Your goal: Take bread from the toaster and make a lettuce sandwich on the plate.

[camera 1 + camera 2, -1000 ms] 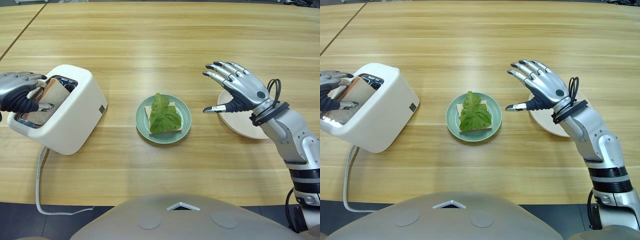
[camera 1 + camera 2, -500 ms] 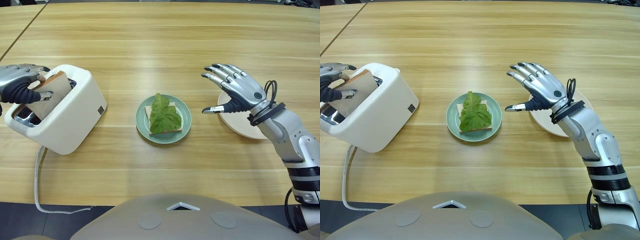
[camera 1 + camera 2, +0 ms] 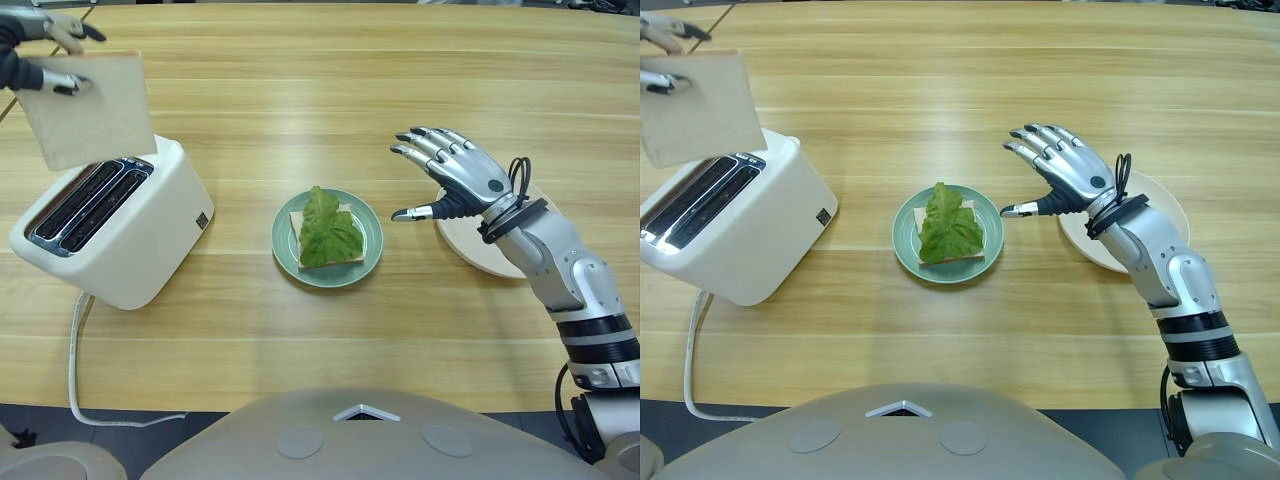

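One pale square bread slice (image 3: 88, 108) hangs pinched by left robot hand (image 3: 22, 55) (right robot hand (image 3: 455, 180) splayed, empty).

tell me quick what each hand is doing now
Left hand: shut on the bread slice, above the toaster.
Right hand: open, holding nothing, beside the green plate.

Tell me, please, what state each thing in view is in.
Toaster: slots empty.
Bread: held clear above the toaster.
Left hand: shut on the bread.
Right hand: open, holding nothing.
Green plate: holds a slice topped with lettuce.
White plate: bare where visible.
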Motion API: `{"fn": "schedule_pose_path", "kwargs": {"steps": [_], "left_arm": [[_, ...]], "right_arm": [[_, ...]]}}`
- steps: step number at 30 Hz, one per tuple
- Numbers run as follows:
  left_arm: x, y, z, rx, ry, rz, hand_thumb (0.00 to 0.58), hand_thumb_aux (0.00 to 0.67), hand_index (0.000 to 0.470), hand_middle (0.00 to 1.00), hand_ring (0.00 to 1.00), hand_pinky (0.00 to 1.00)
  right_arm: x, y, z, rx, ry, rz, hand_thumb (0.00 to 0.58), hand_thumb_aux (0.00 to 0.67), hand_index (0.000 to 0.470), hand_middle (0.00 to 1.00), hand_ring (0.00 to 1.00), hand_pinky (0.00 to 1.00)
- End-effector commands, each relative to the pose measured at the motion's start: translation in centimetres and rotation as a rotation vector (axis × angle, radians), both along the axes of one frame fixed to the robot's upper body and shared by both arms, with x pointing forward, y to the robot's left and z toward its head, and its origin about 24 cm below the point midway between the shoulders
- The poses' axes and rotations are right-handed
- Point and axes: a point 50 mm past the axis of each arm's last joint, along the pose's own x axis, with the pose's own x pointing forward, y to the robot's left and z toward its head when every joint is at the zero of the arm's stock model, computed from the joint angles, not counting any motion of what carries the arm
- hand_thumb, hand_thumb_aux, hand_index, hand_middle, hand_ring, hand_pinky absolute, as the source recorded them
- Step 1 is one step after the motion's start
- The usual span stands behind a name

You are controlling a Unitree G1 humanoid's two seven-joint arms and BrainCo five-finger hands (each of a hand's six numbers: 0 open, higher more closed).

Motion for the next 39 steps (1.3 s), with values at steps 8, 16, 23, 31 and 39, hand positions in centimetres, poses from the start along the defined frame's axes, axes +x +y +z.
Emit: {"fn": "schedule_pose_path", "kwargs": {"steps": [8,16,23,31,39], "left_arm": [[4.9,-9.2,-4.0,-0.353,0.067,-0.376,0.58,0.67,0.47,0.0,0.0,0.0],[6.0,-15.1,-11.8,-0.54,0.241,-0.514,0.58,0.67,0.47,0.0,0.0,0.0],[5.8,-17.1,-16.1,-0.682,0.384,-0.55,0.58,0.67,0.47,0.0,0.0,0.0],[5.8,-17.6,-20.9,-0.731,0.551,-0.487,0.58,0.67,0.47,0.0,0.0,0.0],[5.9,-17.5,-23.8,-0.744,0.603,-0.426,0.58,0.67,0.47,0.0,0.0,0.0]], "right_arm": [[2.9,-1.4,0.4,0.112,-0.009,-0.044,0.0,0.0,0.0,0.0,0.0,0.0],[3.9,-4.1,2.8,0.259,-0.144,-0.154,0.0,0.0,0.0,0.0,0.0,0.0],[3.9,-3.5,3.2,0.261,-0.16,-0.131,0.0,0.0,0.0,0.0,0.0,0.0],[3.5,-2.9,3.5,0.248,-0.157,-0.094,0.0,0.0,0.0,0.0,0.0,0.0],[1.1,0.2,3.5,0.257,-0.098,0.144,0.0,0.0,0.0,0.0,0.0,0.0]]}}
